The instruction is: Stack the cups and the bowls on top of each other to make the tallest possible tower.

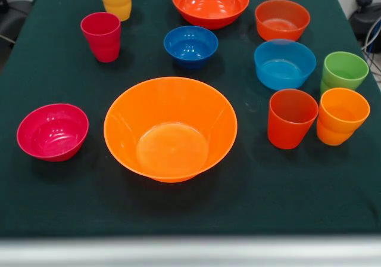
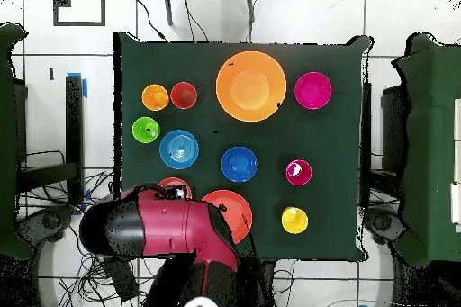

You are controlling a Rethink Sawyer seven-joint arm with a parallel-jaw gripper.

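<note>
With the pincer's state untellable, first seat a cup squarely in the wide glossy orange plastic bowl [image 1: 170,129].

Red arm [image 2: 167,227] over the orange-red bowl [image 2: 174,184] and red-orange bowl [image 2: 232,211] on the green table [image 2: 333,186]

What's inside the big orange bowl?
Nothing. The big orange bowl is empty: its whole bare bottom shows, and from above too. No cup or bowl is stacked in it.
</note>
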